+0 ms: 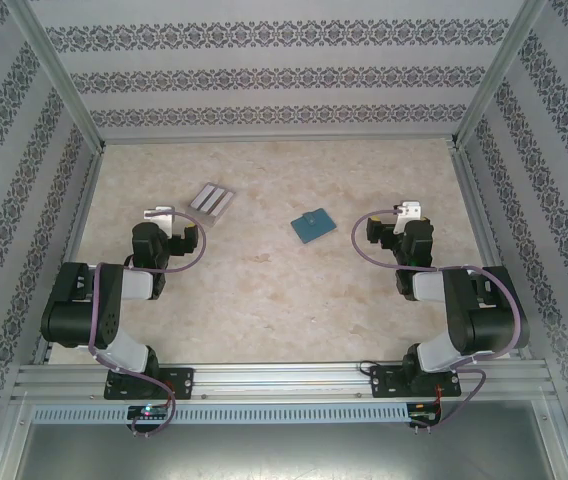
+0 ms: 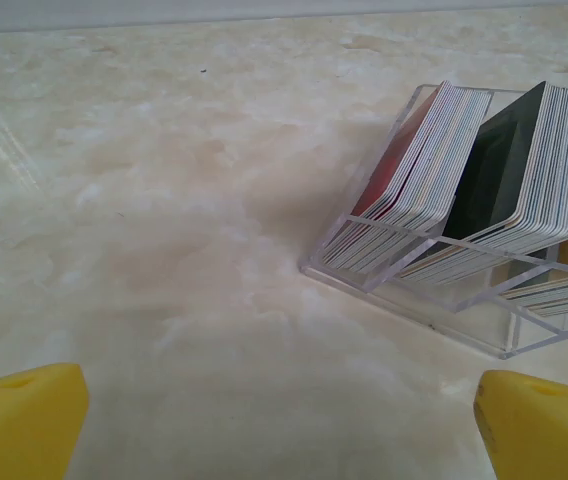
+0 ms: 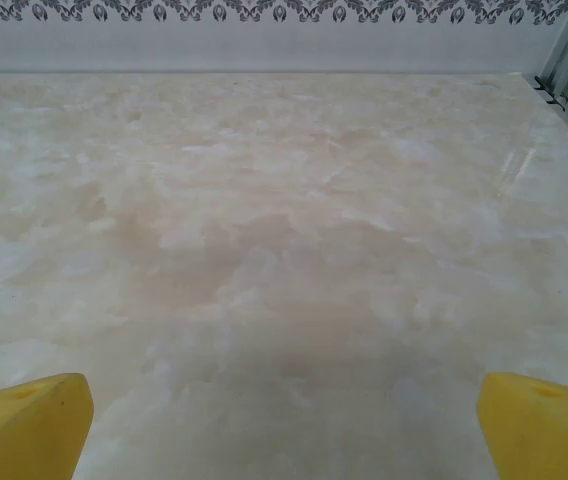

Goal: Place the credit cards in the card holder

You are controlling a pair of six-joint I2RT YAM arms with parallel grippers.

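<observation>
Yellow fingertips (image 2: 24,425) of the left gripper (image 2: 284,440) sit in the bottom corners of its wrist view. They are spread wide, with nothing between them but the pale marbled table (image 2: 164,250). Just ahead and to the right, the credit cards (image 2: 444,170) stand on edge in leaning stacks inside a clear acrylic rack (image 2: 464,325). One stack is fronted by a red card and the next by a dark one. The right gripper (image 3: 284,440) is spread just as wide over bare table and pinches nothing. Seen from above, the teal-blue card holder (image 1: 312,226) lies flat and slightly askew near the table's middle. It is between the two arms, apart from the rack and touched by neither gripper.
</observation>
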